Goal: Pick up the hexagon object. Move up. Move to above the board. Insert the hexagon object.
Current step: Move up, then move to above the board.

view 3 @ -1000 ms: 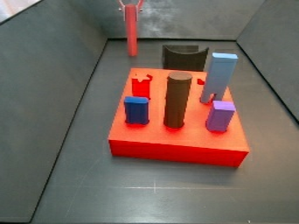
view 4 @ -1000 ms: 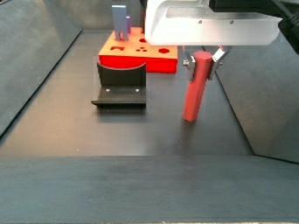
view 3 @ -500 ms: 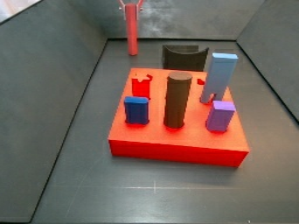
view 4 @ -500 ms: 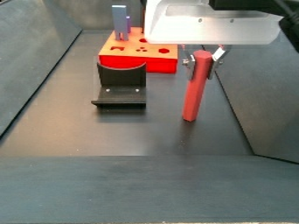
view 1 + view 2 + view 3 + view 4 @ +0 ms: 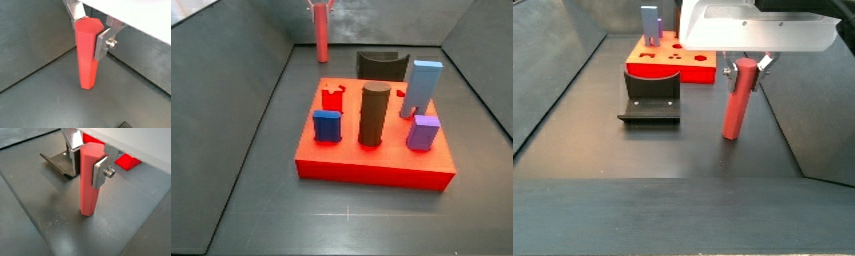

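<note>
The gripper has closed since the earlier frames: it still stands at the top of the hexagon object, its silver plates pressed against opposite facets, clenched on the rod. The hexagon object stands upright with its foot on the dark floor, well apart from the board, near the back wall in a side view. Open floor lies all around the rod's base in both wrist views. Beside the rod sits the dark fixture. On the board stand a thick brown cylinder, a light blue post, a small blue block and a purple block; a notched hole shows open.
</note>
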